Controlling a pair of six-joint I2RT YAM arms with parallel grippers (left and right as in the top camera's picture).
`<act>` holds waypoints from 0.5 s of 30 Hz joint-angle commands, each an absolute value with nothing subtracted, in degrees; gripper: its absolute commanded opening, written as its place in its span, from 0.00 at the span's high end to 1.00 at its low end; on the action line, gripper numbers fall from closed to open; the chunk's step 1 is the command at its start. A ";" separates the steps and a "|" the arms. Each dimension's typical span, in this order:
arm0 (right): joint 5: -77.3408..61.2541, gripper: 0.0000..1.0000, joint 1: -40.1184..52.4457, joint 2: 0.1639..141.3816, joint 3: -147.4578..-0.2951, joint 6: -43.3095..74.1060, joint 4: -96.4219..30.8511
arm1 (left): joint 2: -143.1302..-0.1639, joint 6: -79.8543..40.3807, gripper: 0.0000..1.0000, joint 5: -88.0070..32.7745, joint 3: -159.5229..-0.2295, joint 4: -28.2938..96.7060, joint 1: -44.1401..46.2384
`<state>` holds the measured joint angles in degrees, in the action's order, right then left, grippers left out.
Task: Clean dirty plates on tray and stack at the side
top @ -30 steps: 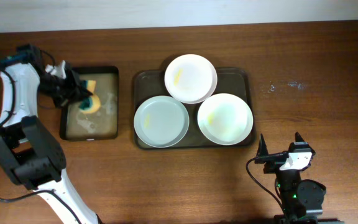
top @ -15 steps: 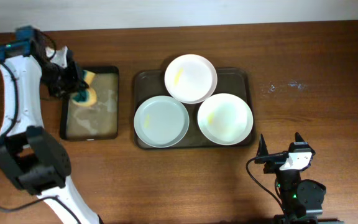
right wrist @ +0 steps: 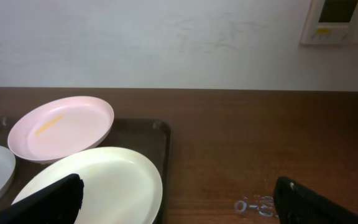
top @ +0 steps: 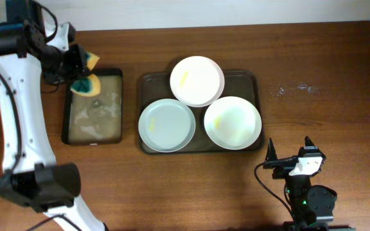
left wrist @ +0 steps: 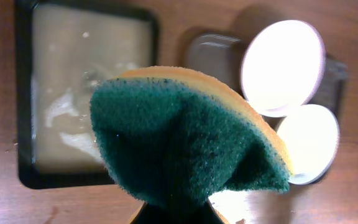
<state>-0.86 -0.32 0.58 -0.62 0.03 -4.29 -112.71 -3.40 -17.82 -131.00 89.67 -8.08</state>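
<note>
Plates [top: 166,124] are not yet touched by the sponge, and none is stacked at the side. The left gripper [top: 76,69] is seen at the upper left of the overhead frame, clamped on a folded green-and-yellow sponge [top: 87,82]. In the left wrist view the sponge [left wrist: 185,143] fills the middle of the frame, pinched from below, and the gripper's fingertips are hidden behind it. A second ago the sponge was pressed into the soapy water of the small black tray [top: 65,109]; it is now lifted clear and held over that tray's upper edge, with the arm drawn up toward the top of the frame. The wetting step is therefore judged finished, and a carry toward the centre of the frame is expected next.

Further right, the three plates lie unmoved on the large dark tray [top: 252,80]: one at its upper edge, overlapping the two below it. Yellowish smears are visible on the upper plate [top: 196,80] and the lower right plate [top: 232,122]. The right gripper [top: 288,144] is held still above the bench at the lower right, its fingers spread and nothing held.
</note>
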 commanded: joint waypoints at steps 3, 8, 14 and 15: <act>-0.38 0.02 0.05 0.21 -0.32 0.23 -4.58 | -111.26 -6.94 1.00 -18.04 -125.34 92.31 3.99; -0.38 0.02 0.05 0.21 -0.32 0.23 -4.58 | -111.31 -16.67 1.00 -16.69 -101.41 74.28 14.22; -0.38 0.02 0.03 0.21 -0.32 0.23 -4.58 | -111.33 -25.82 1.00 -11.11 -79.50 47.57 23.31; -0.38 0.02 0.05 0.21 -0.32 0.23 -4.58 | -111.33 -30.89 1.00 -4.25 -77.17 45.45 24.51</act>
<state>-0.86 -0.32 0.58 -0.62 -0.01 -4.29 -112.31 -21.93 -14.94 -81.30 48.88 22.39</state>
